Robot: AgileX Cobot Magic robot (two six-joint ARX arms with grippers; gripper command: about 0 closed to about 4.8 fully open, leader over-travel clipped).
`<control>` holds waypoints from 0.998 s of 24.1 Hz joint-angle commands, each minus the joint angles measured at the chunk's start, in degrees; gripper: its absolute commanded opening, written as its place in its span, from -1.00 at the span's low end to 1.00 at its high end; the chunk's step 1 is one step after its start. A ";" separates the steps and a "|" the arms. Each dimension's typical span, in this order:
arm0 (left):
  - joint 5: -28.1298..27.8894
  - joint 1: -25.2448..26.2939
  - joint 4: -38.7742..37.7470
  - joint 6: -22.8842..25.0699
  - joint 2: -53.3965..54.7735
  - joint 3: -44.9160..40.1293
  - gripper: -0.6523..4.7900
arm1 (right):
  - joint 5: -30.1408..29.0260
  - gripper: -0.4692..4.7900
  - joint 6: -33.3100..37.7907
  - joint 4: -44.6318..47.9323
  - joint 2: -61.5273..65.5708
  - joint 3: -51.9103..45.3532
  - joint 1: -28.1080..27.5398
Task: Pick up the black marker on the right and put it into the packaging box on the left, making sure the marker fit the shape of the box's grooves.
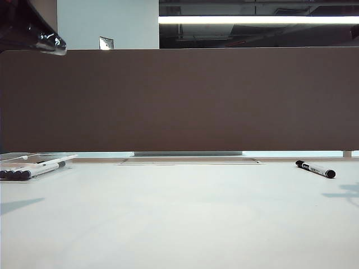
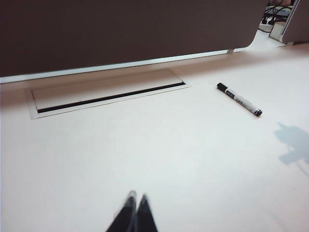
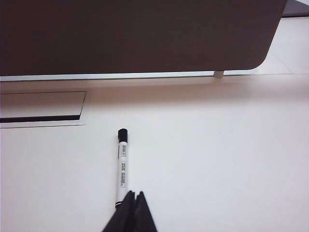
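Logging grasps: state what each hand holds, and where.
Nothing held. Left hand is shut over bare table; right hand is shut above the black marker, which lies on the table.

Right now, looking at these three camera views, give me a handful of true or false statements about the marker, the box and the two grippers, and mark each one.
1. The black marker lies on the table on the right of the exterior view. True.
2. The right gripper is clamped around the marker. False: its jaws are shut with nothing between them, just above the marker's near end.
3. The packaging box already holds several markers. True.
4. The left gripper is wide open. False: its fingers are pressed together above bare table.
5. The marker stands upright. False: it lies flat.
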 commanded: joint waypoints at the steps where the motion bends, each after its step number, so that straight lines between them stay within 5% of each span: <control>1: 0.22 0.04 -1.97 1.92 0.04 0.22 -0.78 | -0.94 -0.84 0.17 0.94 -0.02 0.39 0.04; 8: 0.22 0.04 -3.93 4.94 0.02 0.22 -0.78 | -4.26 -0.84 0.17 -3.43 4.81 2.84 0.00; 17: 0.22 0.04 -3.80 4.85 0.02 0.22 -0.78 | -5.73 -0.84 0.15 -17.14 25.94 22.45 -0.04; 18: 0.22 0.04 -3.82 4.83 0.02 0.22 -0.78 | -5.97 -0.78 0.15 -18.14 27.69 24.24 -0.04; 21: 0.22 0.04 -3.82 4.66 0.02 0.22 -0.78 | -8.48 -0.12 0.17 -20.70 33.94 30.86 -0.04; 24: 0.22 0.04 -3.80 4.66 0.02 0.22 -0.78 | -8.48 0.19 0.17 -22.75 38.84 36.15 -0.04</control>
